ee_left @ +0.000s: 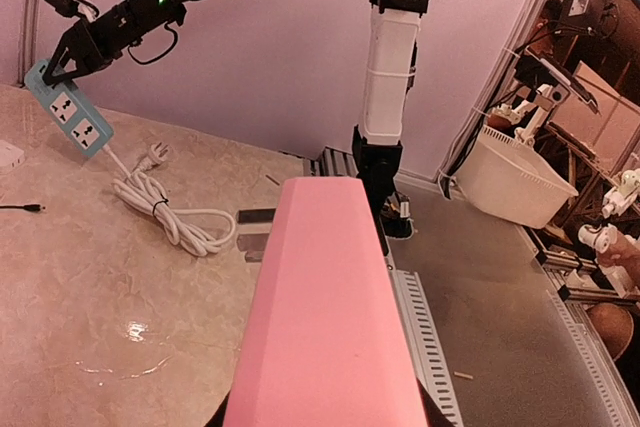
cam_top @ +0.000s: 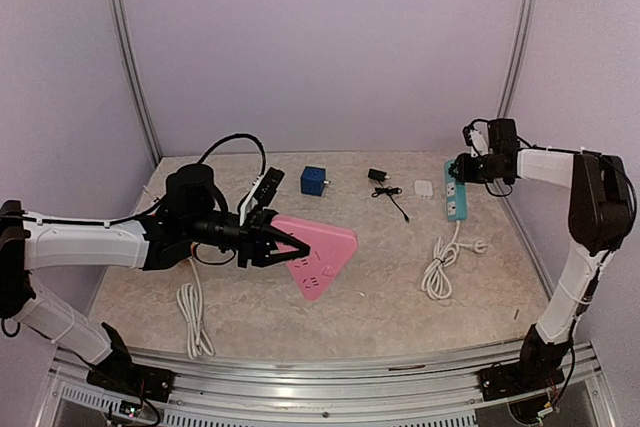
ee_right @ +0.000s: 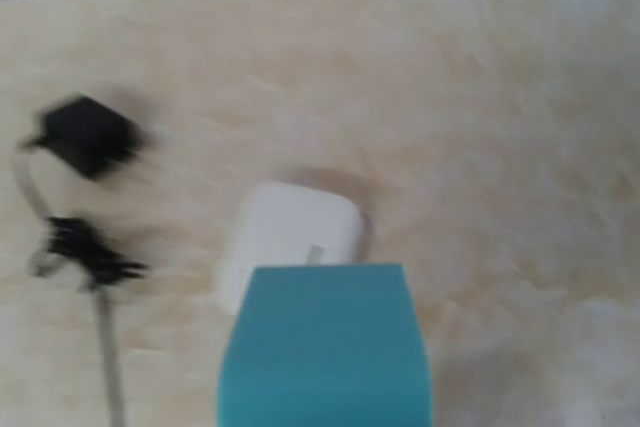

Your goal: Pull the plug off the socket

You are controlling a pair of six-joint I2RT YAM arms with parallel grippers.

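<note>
Pink socket strip (cam_top: pixel 325 250) in left tool (cam_top: pixel 294 246), arm stretched low

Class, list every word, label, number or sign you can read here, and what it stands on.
None can be read. The pink power strip, teal power strip, blue cube and white adapter show no legible print; any markings are too small or blurred.

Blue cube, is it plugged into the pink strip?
No, the blue cube stands by itself, clear of the pink strip, with bare surface between them.
</note>
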